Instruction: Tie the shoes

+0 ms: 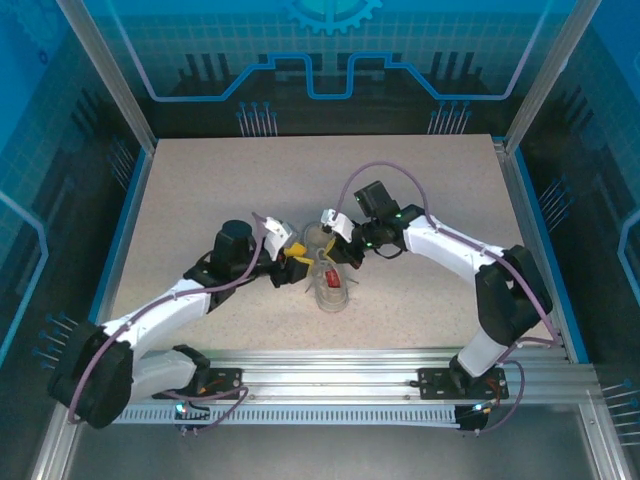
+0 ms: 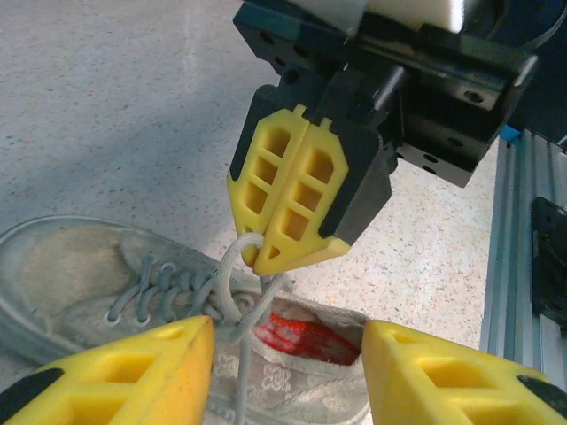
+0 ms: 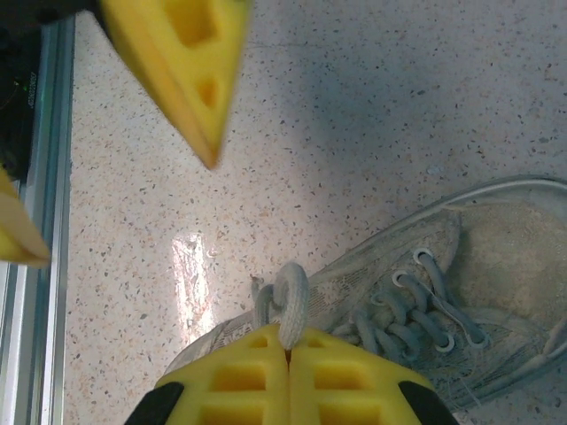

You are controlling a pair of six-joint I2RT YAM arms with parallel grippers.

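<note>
**Student:** Where does the sneaker (image 1: 335, 296) lie in the overhead view?

**Legend:** On the speckled table (image 1: 200, 200), just toward 6 o'clock of its centre. It sits sole down, with the heel end pointing to 6 o'clock and the toe end beneath the two grippers. A red patch (image 2: 301, 338) shows inside its opening.

**Student:** How does the right gripper (image 3: 288, 347) stand?

**Legend:** It reaches in from 2 o'clock of the sneaker. Its yellow fingers (image 3: 345, 381) are pressed together, and a lace loop (image 3: 291, 301) is pinched between their tips. The loop rises off the laces (image 3: 416, 305) over the tongue. In the left wrist view the same loop hangs from the closed tips at 12 o'clock of the red patch.

**Student:** And the left gripper (image 2: 285, 341)?

**Legend:** It comes in from 9 o'clock of the sneaker. Its fingers (image 2: 133, 372) stand well apart, one on each side of the shoe's opening, and grip nothing. One loose lace strand runs down just beside the inner face of the finger at 7 o'clock of that view. Whether the strand touches the pad cannot be told.
</note>
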